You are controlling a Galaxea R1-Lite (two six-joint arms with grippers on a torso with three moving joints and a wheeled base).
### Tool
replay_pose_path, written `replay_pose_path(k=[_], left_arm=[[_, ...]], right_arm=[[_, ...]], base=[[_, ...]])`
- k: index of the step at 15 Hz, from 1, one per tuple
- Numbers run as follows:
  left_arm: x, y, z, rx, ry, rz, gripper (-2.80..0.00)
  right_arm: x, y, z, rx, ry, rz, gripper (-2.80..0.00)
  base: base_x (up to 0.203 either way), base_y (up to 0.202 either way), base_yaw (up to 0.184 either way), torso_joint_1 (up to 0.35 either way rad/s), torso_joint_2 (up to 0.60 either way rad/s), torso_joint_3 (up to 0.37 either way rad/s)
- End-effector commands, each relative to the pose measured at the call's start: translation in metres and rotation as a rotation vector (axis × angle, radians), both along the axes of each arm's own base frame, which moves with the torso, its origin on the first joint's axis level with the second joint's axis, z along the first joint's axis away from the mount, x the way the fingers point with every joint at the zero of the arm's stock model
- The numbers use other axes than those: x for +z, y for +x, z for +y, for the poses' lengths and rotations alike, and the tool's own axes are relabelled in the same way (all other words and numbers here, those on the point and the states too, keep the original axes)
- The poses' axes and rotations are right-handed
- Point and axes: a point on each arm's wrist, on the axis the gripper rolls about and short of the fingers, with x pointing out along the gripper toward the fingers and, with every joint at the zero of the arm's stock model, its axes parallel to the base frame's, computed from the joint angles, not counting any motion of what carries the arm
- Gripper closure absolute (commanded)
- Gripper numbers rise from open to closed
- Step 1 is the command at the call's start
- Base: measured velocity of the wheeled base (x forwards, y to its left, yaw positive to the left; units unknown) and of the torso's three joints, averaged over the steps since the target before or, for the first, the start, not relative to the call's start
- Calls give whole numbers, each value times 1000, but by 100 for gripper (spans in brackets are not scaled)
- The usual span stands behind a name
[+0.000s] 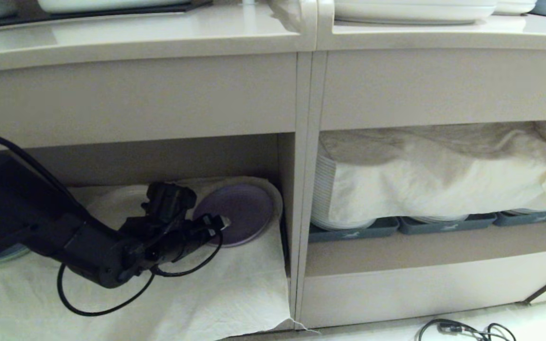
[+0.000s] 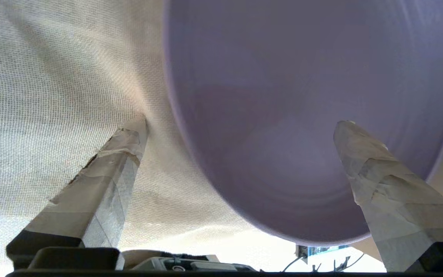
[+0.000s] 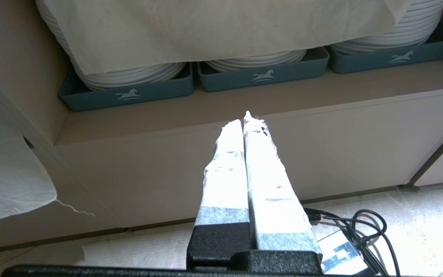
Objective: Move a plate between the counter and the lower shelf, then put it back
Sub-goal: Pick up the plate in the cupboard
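left claw [image 1: 216,222] wide apart | at plate [image 1: 237,208] rim | lower shelf [image 1: 235,289]

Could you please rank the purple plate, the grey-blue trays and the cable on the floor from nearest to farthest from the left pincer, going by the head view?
1. The purple plate: right at the open left pincer, in the cloth-draped shelf compartment.
2. The grey-blue trays: in the next compartment to the right, under stacked white plates.
3. The cable on the floor: low down, far right.
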Motion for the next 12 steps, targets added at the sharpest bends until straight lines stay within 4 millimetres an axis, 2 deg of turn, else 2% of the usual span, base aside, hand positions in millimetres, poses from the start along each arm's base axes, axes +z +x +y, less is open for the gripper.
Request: replay_pose_path(k=[1,6,7,8,12], left_arm=[[1,-2,-1,0,-4,-1,-280],[0,-2,-2,-2,-5,-2,-280],[0,-2,-2,-1,-6,-5,-165],[-1,-1,-2,-1,-4,-5,0],[2,1,-2,1,-9,-13,0]], right_arm=[[0,0,0,1,1,0,0],[0,0,0,0,1,-1,0],[0,0,0,1,1,0,0],[0,0,0,0,1,0,0],[0,0,0,-1,1,0,0]], base=[[0,0,0,0,0,0],[0,0,0,0,0,0],[0,0,0,0,0,0],[0,0,0,0,0,0],[0,0,0,0,0,0]])
